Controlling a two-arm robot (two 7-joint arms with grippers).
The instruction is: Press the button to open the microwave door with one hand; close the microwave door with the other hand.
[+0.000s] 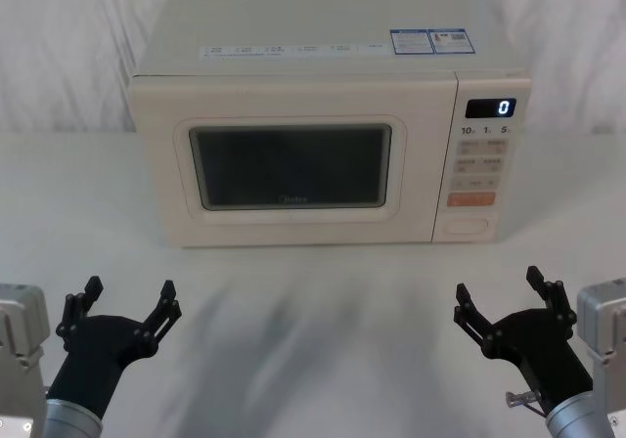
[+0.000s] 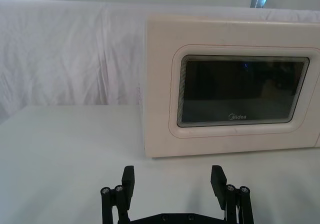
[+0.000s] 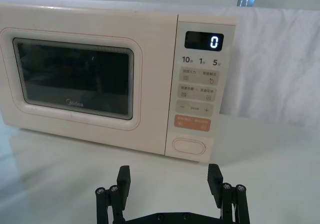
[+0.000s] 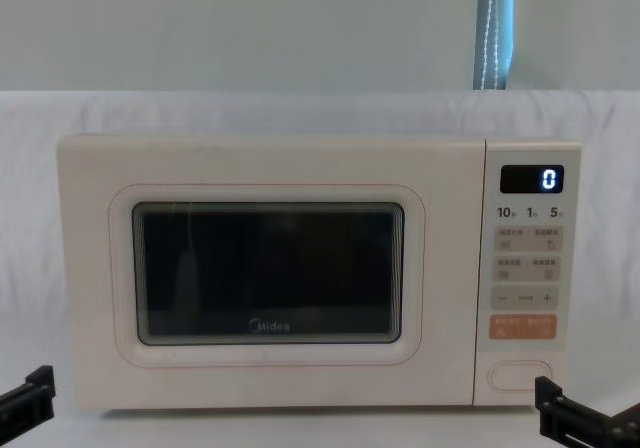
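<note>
Door shut: right gripper (image 1: 507,301), jaws spread, near the cream microwave's (image 1: 293,47) front, should squarely press its wide cream pill-shaped button (image 1: 467,227); left gripper (image 1: 130,301), jaws spread, waits.

Left gripper (image 1: 129,301) and right gripper (image 1: 506,296) are matte black, each with two slim fingers (image 3: 123,175) ending in blocky tips; small silver screws dot the knuckles; grey metal wrists sit at 6 o'clock.
</note>
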